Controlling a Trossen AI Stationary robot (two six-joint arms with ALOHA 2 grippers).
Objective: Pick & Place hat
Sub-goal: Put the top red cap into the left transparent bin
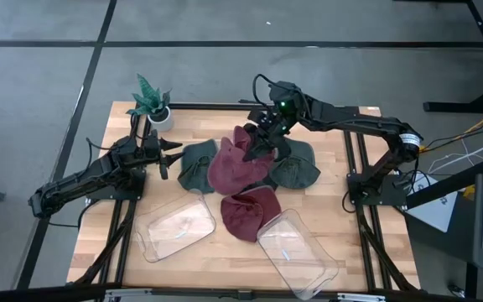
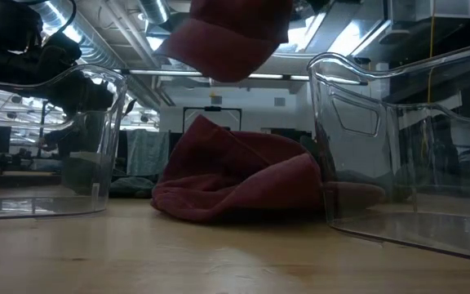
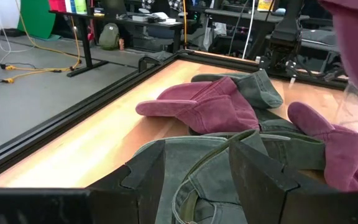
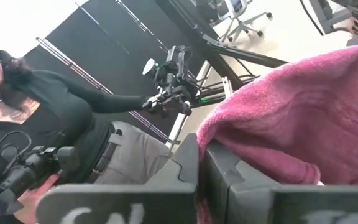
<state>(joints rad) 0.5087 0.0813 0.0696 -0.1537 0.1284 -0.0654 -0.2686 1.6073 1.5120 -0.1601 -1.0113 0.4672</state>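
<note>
Your right gripper [image 1: 262,138], clamped on the maroon hat [image 1: 235,166], holds it clear for carrying; left gripper [image 1: 168,155] waits, jaws apart.

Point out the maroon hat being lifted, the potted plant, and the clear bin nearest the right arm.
lifted maroon hat [image 1: 233,165]: high view, on the crown fabric hanging below the right claw.
potted plant [image 1: 151,99]: high view, on its green leaves.
clear bin [image 1: 296,252]: high view, on its bare floor.

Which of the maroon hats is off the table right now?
The maroon hat in the middle of the pile, pinched by the shut right claw and hanging from it. The other maroon hat lies flat on the table between the two clear bins.
</note>
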